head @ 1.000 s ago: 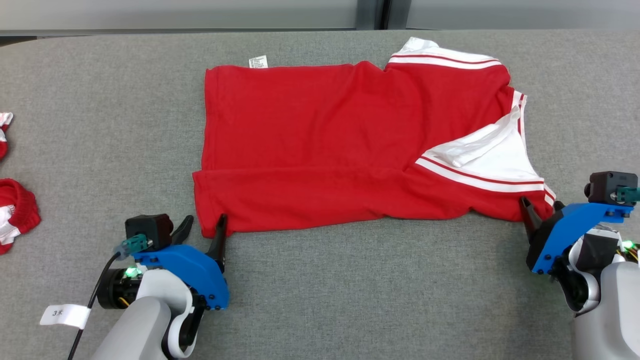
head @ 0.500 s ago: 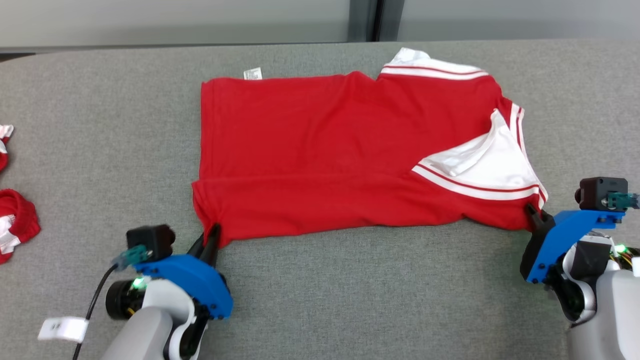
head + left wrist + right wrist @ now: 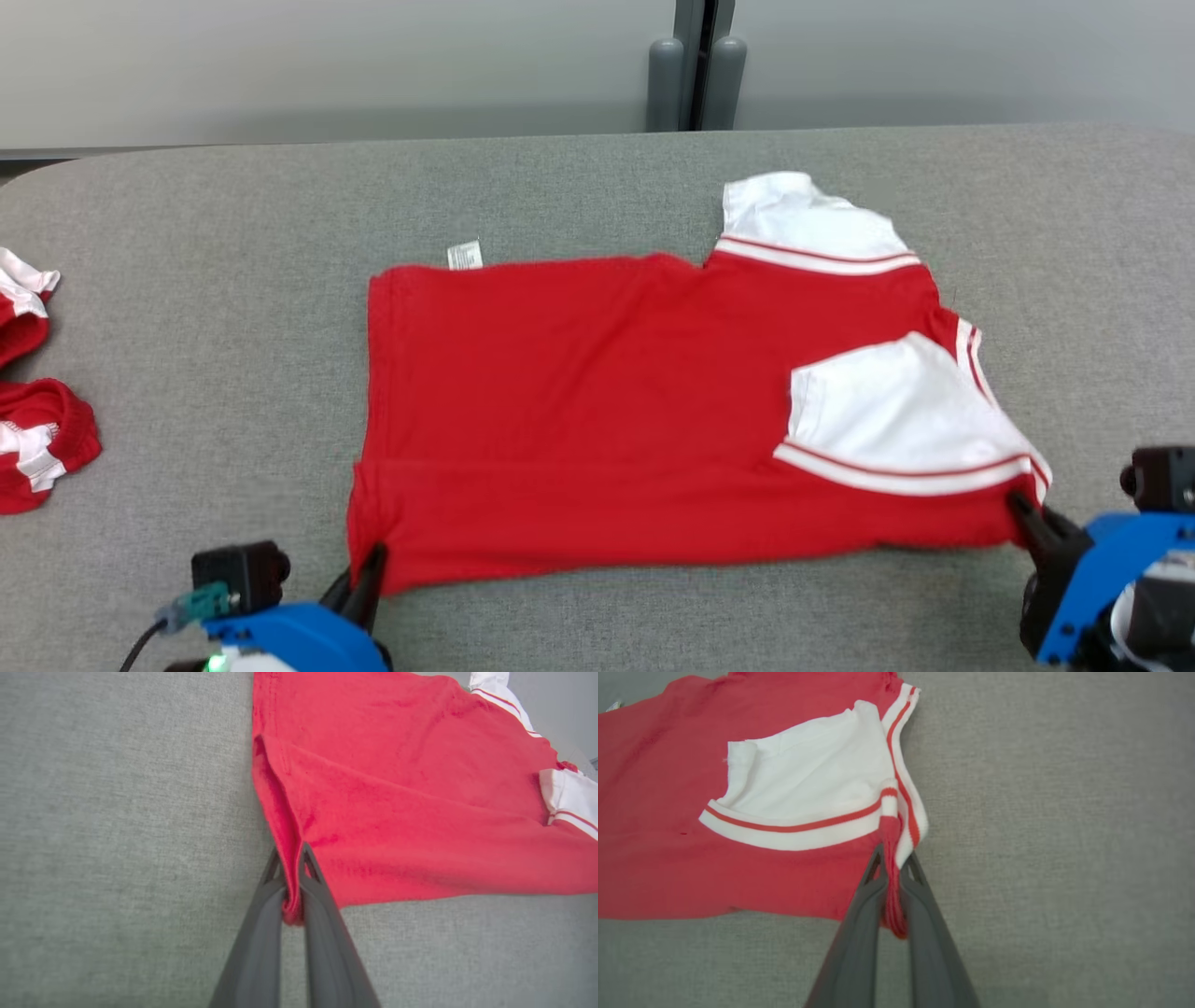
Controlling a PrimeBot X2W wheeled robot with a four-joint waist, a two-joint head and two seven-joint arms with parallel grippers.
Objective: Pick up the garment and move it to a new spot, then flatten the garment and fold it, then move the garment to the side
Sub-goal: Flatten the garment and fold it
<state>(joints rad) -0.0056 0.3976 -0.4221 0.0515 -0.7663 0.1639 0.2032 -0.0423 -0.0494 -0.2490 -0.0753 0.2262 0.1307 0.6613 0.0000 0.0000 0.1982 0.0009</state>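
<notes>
Now clamped: at the bottom left of the head view, the left gripper (image 3: 369, 569) pinches the near left corner of the red garment (image 3: 579, 401). Its jaws are drawn tight on a bunched fold of cloth where a second ago they stood wide apart astride it. At the bottom right, the right gripper (image 3: 1019, 509) is likewise closed hard on the near right corner, beside the white, red-striped sleeve (image 3: 896, 411), having been open a moment earlier.

The garment lies spread on the grey counter (image 3: 653, 625) in the middle of the frame, mostly flat, its near edge drawn into small peaks at both held corners. With both near corners secured, the garment is still being pulled flat. The likely next move is to let that edge go; at the far one a small white label (image 3: 464, 255) pokes out at the cloth's upper left. Other red-and-white clothes (image 3: 37, 448) sit well apart at the frame's left edge.
</notes>
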